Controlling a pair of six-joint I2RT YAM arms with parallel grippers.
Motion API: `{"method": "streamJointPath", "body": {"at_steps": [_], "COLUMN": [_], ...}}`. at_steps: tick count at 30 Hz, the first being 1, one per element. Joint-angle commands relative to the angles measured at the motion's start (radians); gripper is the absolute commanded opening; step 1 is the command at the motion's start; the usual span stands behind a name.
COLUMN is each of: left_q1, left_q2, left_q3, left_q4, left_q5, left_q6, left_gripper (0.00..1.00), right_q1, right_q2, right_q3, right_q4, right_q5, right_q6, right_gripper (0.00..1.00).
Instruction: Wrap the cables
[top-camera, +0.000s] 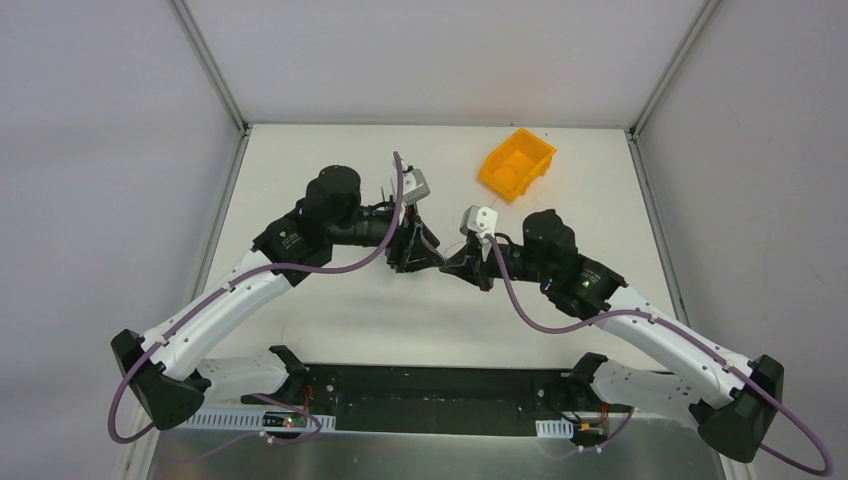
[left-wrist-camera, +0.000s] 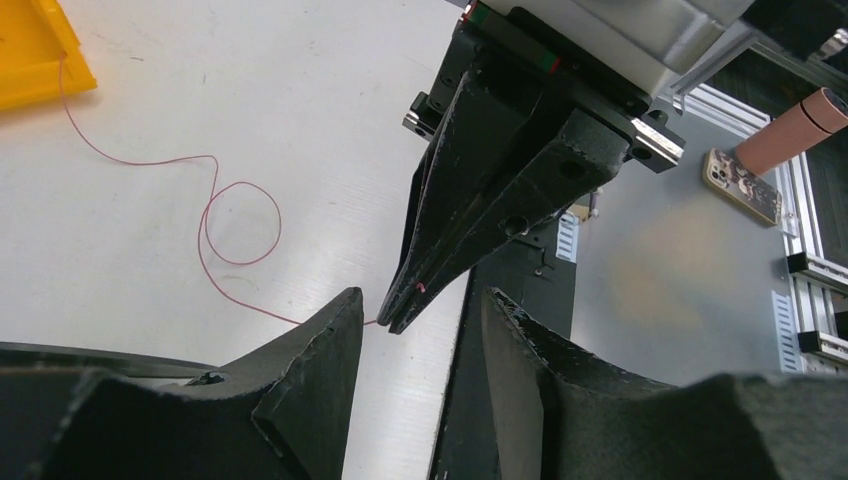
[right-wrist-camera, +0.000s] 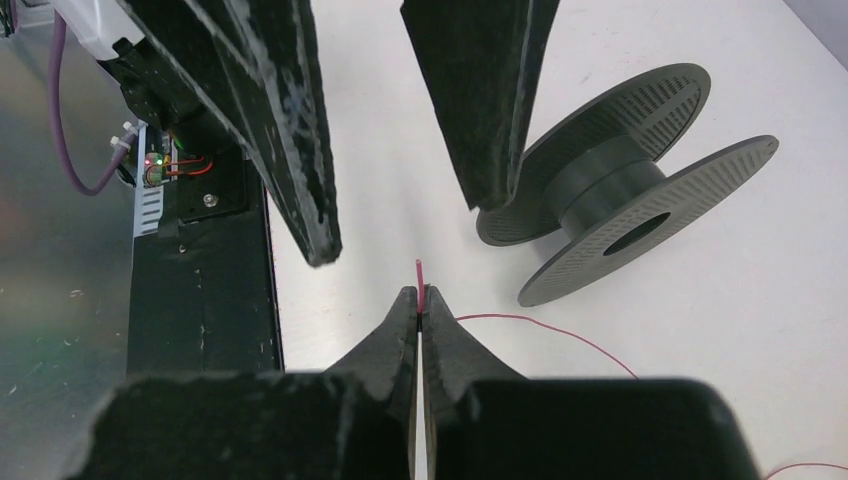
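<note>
The cable is a thread-thin red wire (left-wrist-camera: 240, 262) lying in loose loops on the white table and running to the orange bin (left-wrist-camera: 35, 50). My right gripper (right-wrist-camera: 421, 295) is shut on the wire's free end (right-wrist-camera: 419, 272), which pokes out a little past the tips. My left gripper (left-wrist-camera: 420, 300) is open, and the right gripper's shut tips (left-wrist-camera: 400, 312) sit just short of the gap between its fingers (left-wrist-camera: 320, 345). A dark grey empty spool (right-wrist-camera: 620, 185) lies on its side on the table just beyond the left gripper's fingers (right-wrist-camera: 290, 140). In the top view the grippers meet tip to tip, left (top-camera: 425, 258) and right (top-camera: 452, 265).
The orange bin (top-camera: 517, 163) stands at the back right of the table. A black strip and metal rail (right-wrist-camera: 200, 290) run along the near table edge. A phone (left-wrist-camera: 740, 185) and a brown cylinder (left-wrist-camera: 795, 128) lie beyond that edge.
</note>
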Motion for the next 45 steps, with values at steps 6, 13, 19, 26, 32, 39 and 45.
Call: {"method": "streamJointPath", "body": {"at_steps": [6,13,19,26,32,39,45], "left_q1": [-0.026,-0.059,-0.059,-0.059,-0.058,-0.058,-0.056], "left_q2": [0.046,0.071,0.058,-0.016,-0.063,-0.107,-0.128], "left_q3": [0.000,-0.002,-0.008,-0.020,-0.031,-0.054,-0.061], "left_q4": [0.058,0.063,0.076,0.080,0.115,0.202,0.219], "left_q5": [-0.052,-0.088,-0.183,-0.354,-0.370,-0.366,-0.385], "left_q6": [0.029,0.020,-0.059,-0.266,-0.431,-0.554,-0.582], "left_gripper": [0.44,0.25,0.00,0.00,0.00,0.00,0.00], "right_q1": [0.002,0.003,0.003,0.002,-0.006,-0.011,-0.011], "right_q2": [0.004,-0.001,-0.015,-0.135,-0.110,0.017,0.062], "right_q3": [0.049,0.047,0.010,-0.194,-0.241,-0.273,-0.267], "right_q4": [0.058,0.058,0.087,0.345,0.466,0.707,0.769], "right_q5": [-0.028,-0.018,0.014,0.089,0.075,0.077,0.078], "right_q6": [0.049,0.061,0.077,0.032,-0.013,-0.074,-0.067], "right_gripper": [0.00,0.00,0.14,0.45,0.51,0.52,0.30]}}
